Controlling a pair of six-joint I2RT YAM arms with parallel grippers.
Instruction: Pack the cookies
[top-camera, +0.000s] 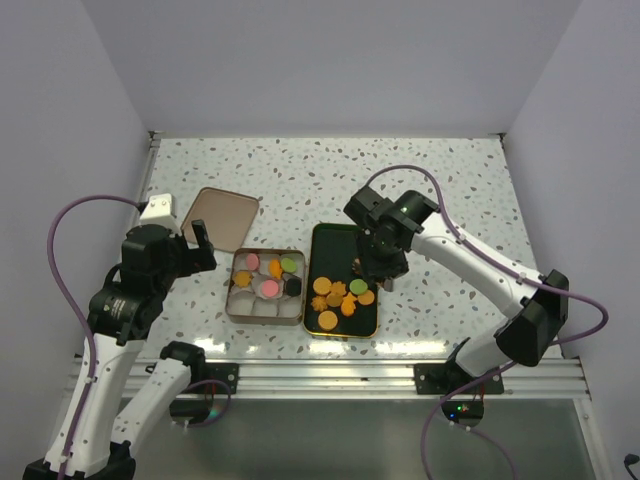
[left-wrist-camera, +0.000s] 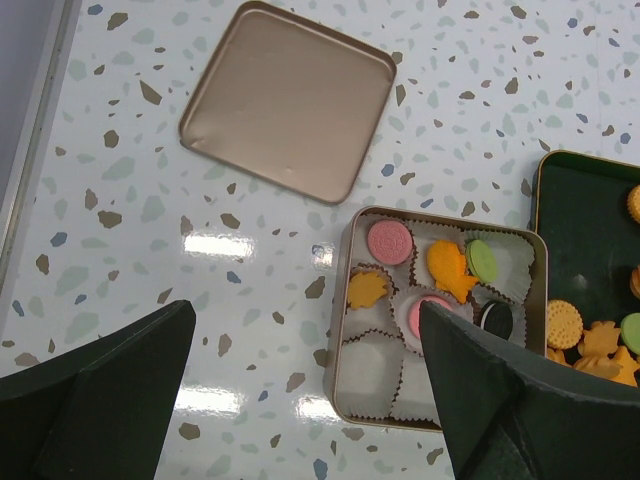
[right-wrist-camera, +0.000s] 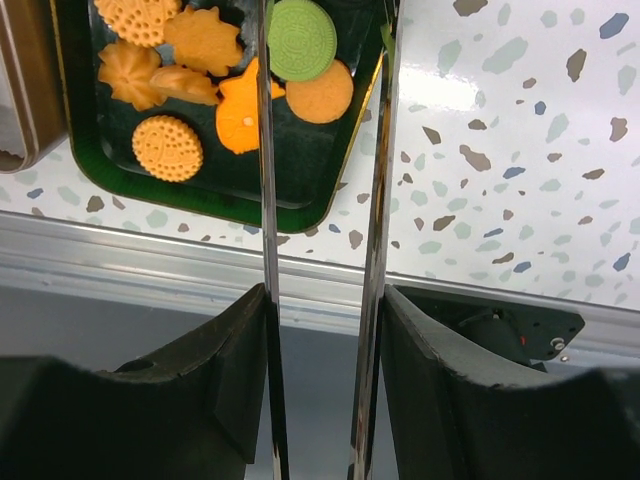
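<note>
Loose cookies (top-camera: 340, 297), mostly orange with one green (right-wrist-camera: 302, 40), lie in the dark green tray (top-camera: 335, 250). Several more cookies (left-wrist-camera: 447, 268), pink, orange, green and dark, sit in white paper cups in the gold tin (left-wrist-camera: 345, 330). Over the tray, my right gripper (top-camera: 380, 262) is shut on metal tongs (right-wrist-camera: 265, 150). Their two blades run either side of the green cookie and an orange round (right-wrist-camera: 322, 95), with the tips cut off at the top of the right wrist view. My left gripper (left-wrist-camera: 305, 320) hangs open over bare table just left of the tin.
The tin's gold lid (left-wrist-camera: 285, 100) lies flat on the table behind and left of the tin. The tin (top-camera: 232, 300) and tray stand side by side near the table's front edge, where a metal rail (right-wrist-camera: 150, 260) runs.
</note>
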